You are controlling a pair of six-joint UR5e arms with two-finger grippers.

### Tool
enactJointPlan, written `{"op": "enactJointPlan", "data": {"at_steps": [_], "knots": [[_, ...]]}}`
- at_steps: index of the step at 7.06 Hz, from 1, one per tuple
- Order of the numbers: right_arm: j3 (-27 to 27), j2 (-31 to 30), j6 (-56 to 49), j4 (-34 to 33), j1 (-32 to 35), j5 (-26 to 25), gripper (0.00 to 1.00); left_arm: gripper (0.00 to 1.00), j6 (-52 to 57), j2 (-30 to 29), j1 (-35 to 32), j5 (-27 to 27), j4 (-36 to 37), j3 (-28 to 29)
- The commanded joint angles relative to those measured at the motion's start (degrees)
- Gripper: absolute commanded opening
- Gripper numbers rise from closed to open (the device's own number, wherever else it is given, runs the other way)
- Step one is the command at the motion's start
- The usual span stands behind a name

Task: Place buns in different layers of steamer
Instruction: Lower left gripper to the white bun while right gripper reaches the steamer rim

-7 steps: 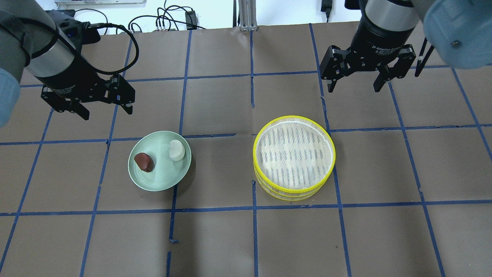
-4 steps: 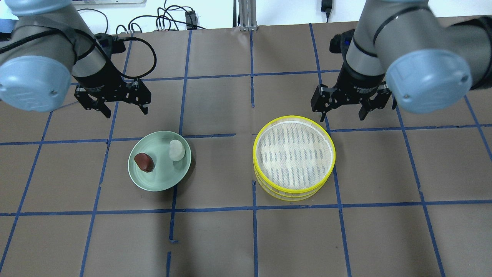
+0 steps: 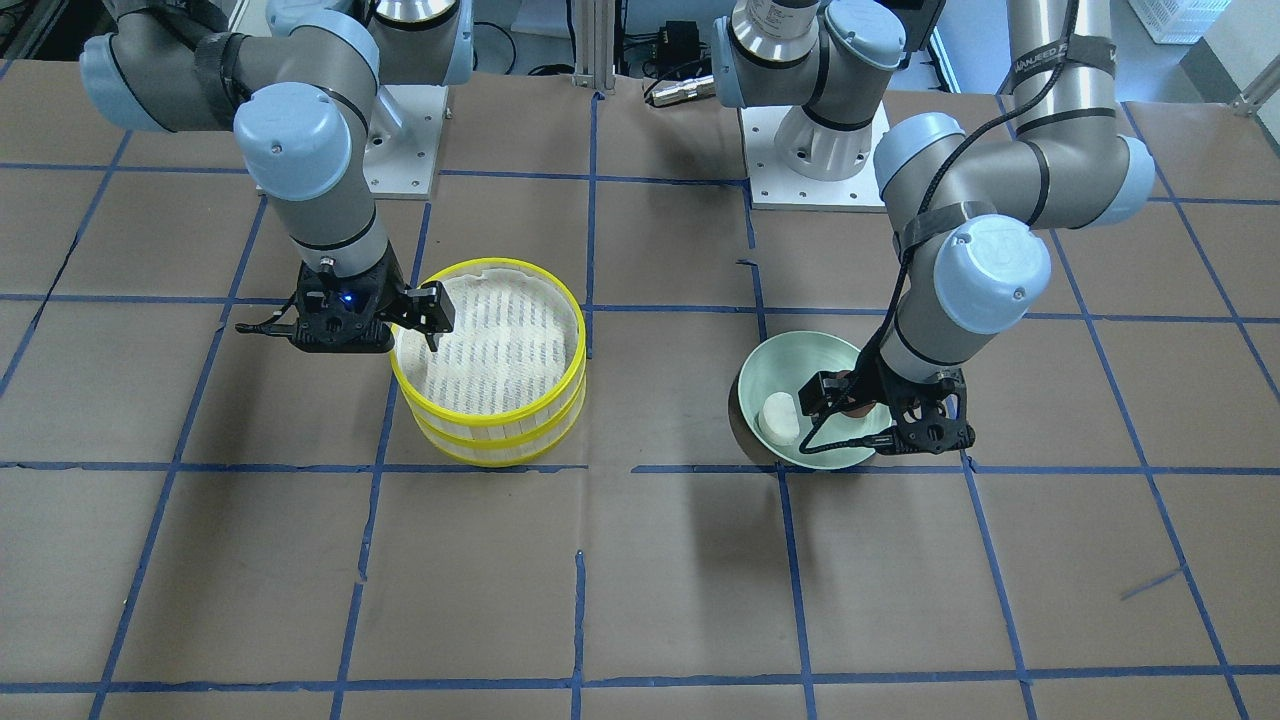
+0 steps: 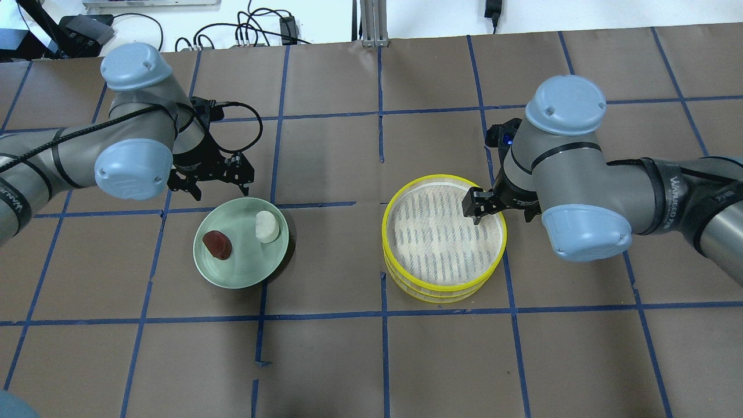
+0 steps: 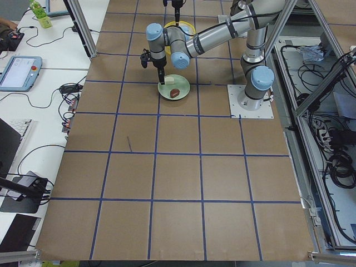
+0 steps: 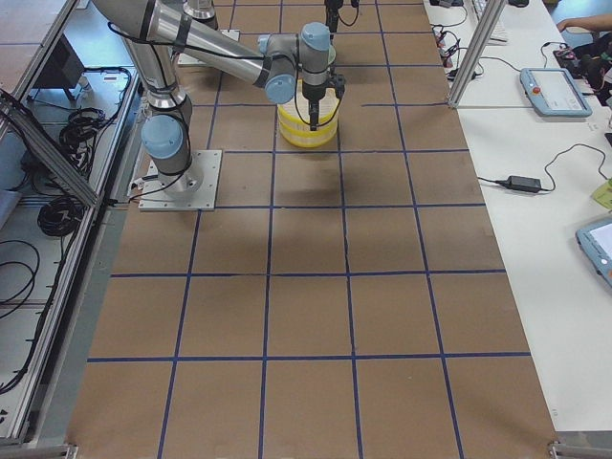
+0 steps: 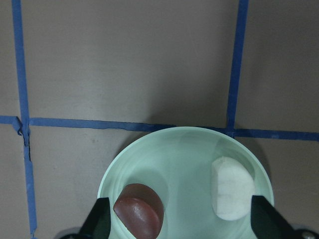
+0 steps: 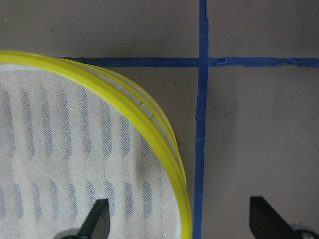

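Observation:
The white bun (image 4: pixel 267 226) and the dark reddish-brown bun (image 4: pixel 217 244) lie on the pale green plate (image 4: pixel 244 271). My left gripper (image 4: pixel 210 187) is open and empty, hovering over the plate's far rim. In the left wrist view the brown bun (image 7: pixel 139 209) and the white bun (image 7: pixel 229 194) lie between the fingertips (image 7: pixel 99 221). The yellow-rimmed two-tier steamer (image 4: pixel 441 244) stands stacked, its top liner bare. My right gripper (image 4: pixel 502 212) is open and empty, and its fingers straddle the steamer's right rim (image 8: pixel 169 149). The lower tier's inside is hidden.
Brown paper with blue tape grid lines covers the table (image 4: pixel 371 360). Cables (image 4: pixel 255 29) lie past the far edge. The plate (image 3: pixel 790 362) and the steamer (image 3: pixel 490 420) stand about one grid square apart.
Both arms have swung in and come down. The left gripper has moved to the plate's far rim. The right gripper has moved down onto the steamer's right rim. Buns and steamer have not moved.

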Motion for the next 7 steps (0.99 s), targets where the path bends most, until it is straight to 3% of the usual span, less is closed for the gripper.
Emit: {"op": "enactJointPlan", "data": {"at_steps": [1,2,3,4,6,7], "knots": [[0.3,0.1,0.0,-0.5,-0.1,-0.1,0.82,1.0,-5.4,-0.3,-3.2,-3.3,1.4,-2.2],[0.2,0.1,0.1,-0.5,-0.1,0.0,0.61,1.0,-6.1,-0.3,-3.5,-3.5,1.6,-2.7],[0.2,0.0,0.1,-0.1,-0.1,-0.2,0.26,1.0,-7.0,-1.1,-3.6,-3.5,1.8,-2.8],[0.2,0.0,0.1,-0.1,-0.1,-0.2,0.07,1.0,-7.4,-3.2,-3.8,-3.5,4.9,-2.8],[0.1,0.0,0.2,-0.2,-0.1,-0.2,0.06,0.99,-7.2,-5.5,-4.1,-3.2,7.5,-2.8],[0.1,-0.1,0.2,-0.2,0.1,-0.2,0.07,0.83,-7.6,-5.4,-4.3,-3.3,7.6,-2.8]]}}
